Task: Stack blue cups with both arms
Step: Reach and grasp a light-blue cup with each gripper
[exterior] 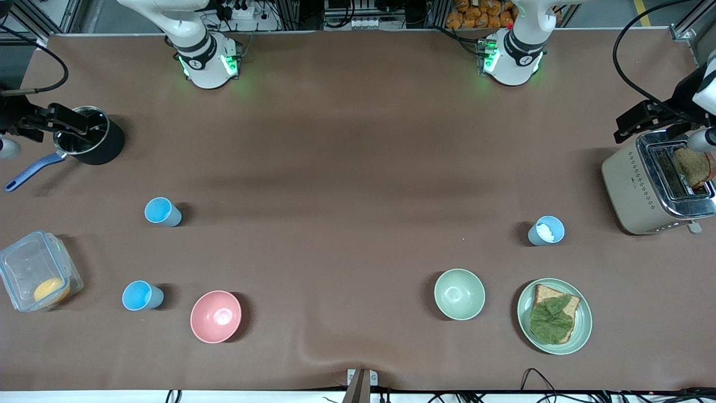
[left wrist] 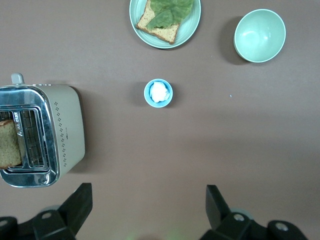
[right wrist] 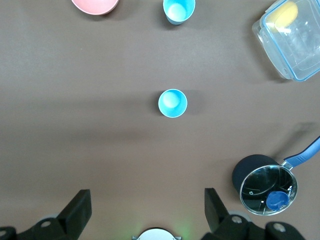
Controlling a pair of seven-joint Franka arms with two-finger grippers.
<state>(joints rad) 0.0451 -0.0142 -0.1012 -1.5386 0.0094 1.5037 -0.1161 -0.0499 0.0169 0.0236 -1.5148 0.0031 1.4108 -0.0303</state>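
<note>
A bright sky-blue cup [exterior: 162, 211] stands upright toward the right arm's end of the table. It also shows in the right wrist view [right wrist: 172, 103]. A second sky-blue cup [exterior: 142, 295] stands nearer the camera, beside the pink bowl [exterior: 216, 316], and shows in the right wrist view [right wrist: 179, 10]. A paler grey-blue cup [exterior: 546, 230] with something white inside stands toward the left arm's end and shows in the left wrist view [left wrist: 158, 93]. My left gripper [left wrist: 148, 194] is open and empty, high over bare table. My right gripper [right wrist: 146, 196] is open and empty, high over the table. Both grippers show in the front view.
A pale green bowl [exterior: 459, 294] and a plate [exterior: 582, 330] of toast with lettuce lie near the camera. A toaster [exterior: 632, 190] stands at the left arm's end. A black pot [exterior: 103, 143] and a clear lidded box [exterior: 22, 268] are at the right arm's end.
</note>
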